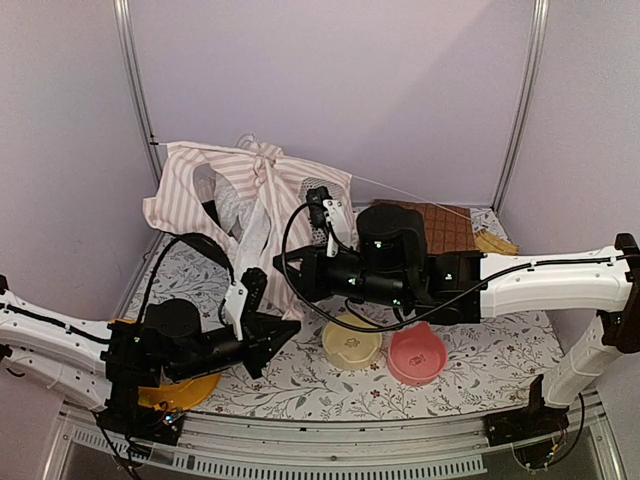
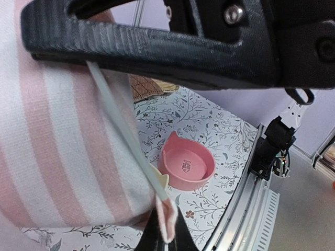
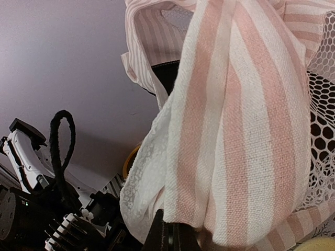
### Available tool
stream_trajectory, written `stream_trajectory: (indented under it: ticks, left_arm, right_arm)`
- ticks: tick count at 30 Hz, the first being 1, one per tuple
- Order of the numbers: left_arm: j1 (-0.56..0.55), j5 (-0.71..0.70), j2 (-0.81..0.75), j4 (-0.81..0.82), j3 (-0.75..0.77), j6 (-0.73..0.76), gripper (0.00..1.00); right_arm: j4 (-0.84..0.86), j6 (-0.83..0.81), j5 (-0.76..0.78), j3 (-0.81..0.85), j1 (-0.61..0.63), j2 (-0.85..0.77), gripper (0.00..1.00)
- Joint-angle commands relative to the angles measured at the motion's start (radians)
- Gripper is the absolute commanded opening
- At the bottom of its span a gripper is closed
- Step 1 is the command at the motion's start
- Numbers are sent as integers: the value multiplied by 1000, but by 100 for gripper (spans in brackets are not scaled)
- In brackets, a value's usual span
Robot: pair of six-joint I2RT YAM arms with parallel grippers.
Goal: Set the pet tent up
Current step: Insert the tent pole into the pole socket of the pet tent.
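Here, the pink-and-white striped fabric pet tent (image 1: 255, 185) slumps, collapsed, at the back left of the table (image 1: 480, 360), pinched by both arms.
Its lower hem hangs to the left gripper (image 1: 286, 328), whose fingers are clamped on a corner from which the thin clear pole (image 2: 125, 130) runs diagonally upward. The right gripper (image 1: 284, 268), just above, is clamped on bunched fabric, nearer the bulk.

Pale lilac walls (image 1: 330, 90) close round the table (image 1: 480, 350) at its back and both sides. Two metal posts (image 1: 135, 80) rise at the table's far corners. A white, leaf-sprigged cloth covers the table, with a ribbed aluminium rail (image 1: 350, 455) along its near edge. The light is soft and even.
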Motion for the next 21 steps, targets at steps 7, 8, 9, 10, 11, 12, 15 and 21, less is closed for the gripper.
stream_trajectory:
  ticks: [7, 8, 9, 10, 11, 12, 15, 21]
  left_arm:
    - [20, 40, -43, 0, 26, -4, 0]
    - [20, 40, -46, -3, 32, -2, 0]
    - [21, 39, -47, -8, 36, -2, 0]
    - [23, 39, -48, -13, 38, -2, 0]
    - [26, 38, -48, -20, 40, -3, 0]
    - [28, 37, -47, -26, 44, -4, 0]
    - [36, 25, -46, -47, 52, -19, 0]
    - [68, 13, -57, -111, 87, -58, 0]
  right_arm:
    - [87, -55, 31, 29, -20, 36, 0]
    - [87, -54, 31, 29, -20, 38, 0]
    - [87, -54, 31, 28, -19, 40, 0]
    - [87, -54, 32, 27, -20, 42, 0]
    - [87, -54, 33, 27, -20, 42, 0]
    - [86, -54, 34, 27, -20, 42, 0]
    - [81, -57, 33, 27, -19, 40, 0]
    - [28, -90, 80, 23, 4, 51, 0]
